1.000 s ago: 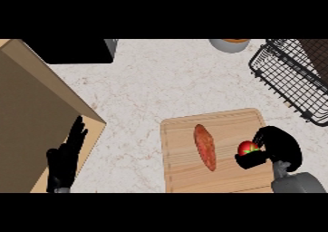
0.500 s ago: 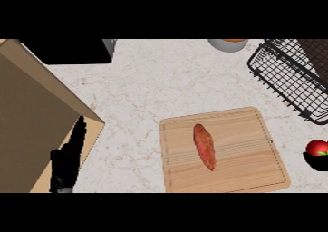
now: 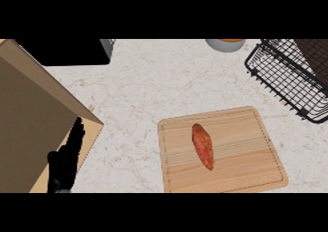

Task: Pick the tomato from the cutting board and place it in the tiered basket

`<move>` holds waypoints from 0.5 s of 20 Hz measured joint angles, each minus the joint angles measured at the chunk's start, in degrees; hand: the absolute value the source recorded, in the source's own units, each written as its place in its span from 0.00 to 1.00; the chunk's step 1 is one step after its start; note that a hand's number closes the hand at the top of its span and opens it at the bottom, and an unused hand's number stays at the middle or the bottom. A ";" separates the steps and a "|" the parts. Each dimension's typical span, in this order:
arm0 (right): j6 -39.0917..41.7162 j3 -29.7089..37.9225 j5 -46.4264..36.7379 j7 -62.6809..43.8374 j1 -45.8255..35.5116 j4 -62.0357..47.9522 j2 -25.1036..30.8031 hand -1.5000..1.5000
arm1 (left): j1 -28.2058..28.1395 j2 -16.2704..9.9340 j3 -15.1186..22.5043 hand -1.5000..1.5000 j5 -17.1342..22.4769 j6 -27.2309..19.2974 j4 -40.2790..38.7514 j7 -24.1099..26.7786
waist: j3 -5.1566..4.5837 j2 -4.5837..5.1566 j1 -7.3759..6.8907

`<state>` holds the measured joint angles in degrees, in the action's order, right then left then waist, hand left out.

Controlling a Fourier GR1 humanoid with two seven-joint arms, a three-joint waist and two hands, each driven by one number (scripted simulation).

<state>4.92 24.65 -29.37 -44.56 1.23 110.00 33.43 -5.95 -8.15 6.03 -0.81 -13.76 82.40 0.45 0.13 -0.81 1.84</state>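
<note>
**Inspector:** Fingers of the left hand stand straight and together, pointing away from the robot, with nothing held. That hand sits well to the left of the cutting board, at the lower edge of the view, against the tan box.

**Clerk:** And the right hand?

**Inspector:** Not visible in the head view, so its fingers cannot be reported.

**Clerk:** The tomato?

**Inspector:** Not visible either. It is not on the board, and I cannot tell where it is. On the board lies one long reddish-orange vegetable, roughly centred, lengthwise from near to far, slightly tilted.

**Clerk:** Beyond the board?

**Inspector:** White marbled counter surrounds it. Farther off and to the right of the board stands the black wire tiered basket, well apart from it; no item shows in the visible part. Farthest, beyond the board, a grey bowl with orange contents sits at the far edge, and a black block lies far left of it.
</note>
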 measured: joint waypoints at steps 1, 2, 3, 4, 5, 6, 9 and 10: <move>0.82 1.16 0.37 -1.29 -0.16 2.66 1.01 1.00 | 0.16 0.10 0.02 0.50 -0.08 -0.05 -0.10 -0.15 | 0.00 0.03 -0.08; 1.98 2.62 1.03 -2.20 -0.64 4.45 2.53 1.00 | 0.22 0.05 0.09 0.50 -0.17 -0.05 0.28 -0.63 | -0.02 0.08 -0.25; 3.25 3.65 1.40 -3.33 -1.23 6.10 4.02 1.00 | 0.41 0.12 0.10 0.50 -0.23 0.07 -0.05 -0.28 | -0.02 0.14 -0.44; 4.68 4.86 2.07 -4.18 -1.60 7.60 5.41 1.00 | 0.58 0.20 0.23 0.50 -0.37 0.04 0.13 -0.80 | -0.03 0.19 -0.59; 6.07 6.27 2.87 -5.16 -1.46 9.51 6.29 1.00 | 0.62 0.52 0.19 0.50 -0.46 -0.08 -0.26 -0.08 | -0.02 0.20 -0.65; 6.78 6.55 2.97 -6.57 -2.35 10.60 6.72 1.00 | 0.86 0.66 0.20 0.50 -0.39 0.23 -0.55 0.20 | 0.00 0.24 -0.89; 9.52 8.57 4.63 -9.29 -5.92 10.90 10.13 1.00 | 1.03 1.07 0.77 0.50 -0.99 0.18 0.08 -0.88 | -0.02 0.39 -1.41; 9.93 8.64 4.92 -9.62 -7.80 9.68 11.48 1.00 | 1.22 1.36 0.88 0.50 -1.23 -0.09 0.13 -1.17 | -0.02 0.46 -1.62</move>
<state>14.85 33.29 -24.45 -54.18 -6.56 119.68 44.90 -4.74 -6.79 6.91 -2.04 -13.85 82.53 -0.72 0.12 -0.35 0.22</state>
